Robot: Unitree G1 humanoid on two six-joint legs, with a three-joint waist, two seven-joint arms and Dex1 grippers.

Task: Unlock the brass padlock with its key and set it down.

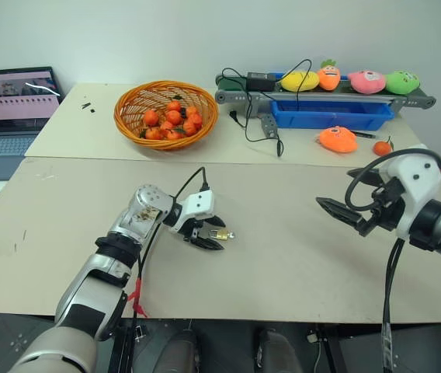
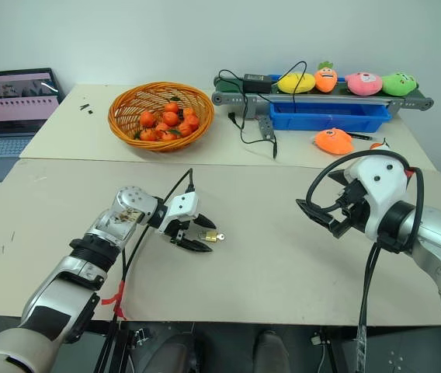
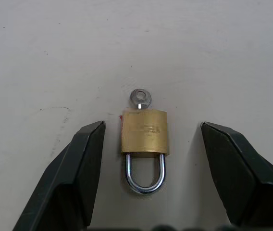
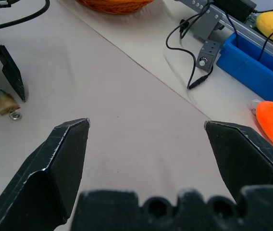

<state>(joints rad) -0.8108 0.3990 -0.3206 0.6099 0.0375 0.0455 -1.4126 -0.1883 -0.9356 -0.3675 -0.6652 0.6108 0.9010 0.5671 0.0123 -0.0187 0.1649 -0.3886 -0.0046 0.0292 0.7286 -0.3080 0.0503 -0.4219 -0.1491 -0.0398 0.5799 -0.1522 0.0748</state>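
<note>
The brass padlock (image 3: 144, 132) lies flat on the beige table (image 1: 283, 256), its silver shackle toward my left wrist. The key (image 3: 141, 97) sticks out of the padlock's bottom, its round head resting on the table. My left gripper (image 3: 151, 127) is open, with one black finger on each side of the padlock and a clear gap to both. From the head views the left gripper (image 1: 205, 237) sits low over the padlock (image 1: 219, 234) near the table's middle. My right gripper (image 1: 337, 206) hovers open and holds nothing, well off to the right. The right wrist view catches the padlock (image 4: 3, 102) in the distance.
A wicker basket (image 1: 166, 113) of oranges stands at the back. A laptop (image 1: 15, 105) is at the far left. Behind on the right are a conveyor with plush toys (image 1: 360, 81), a blue bin (image 1: 329, 115), black cables (image 1: 263, 124) and an orange plush (image 1: 337, 140).
</note>
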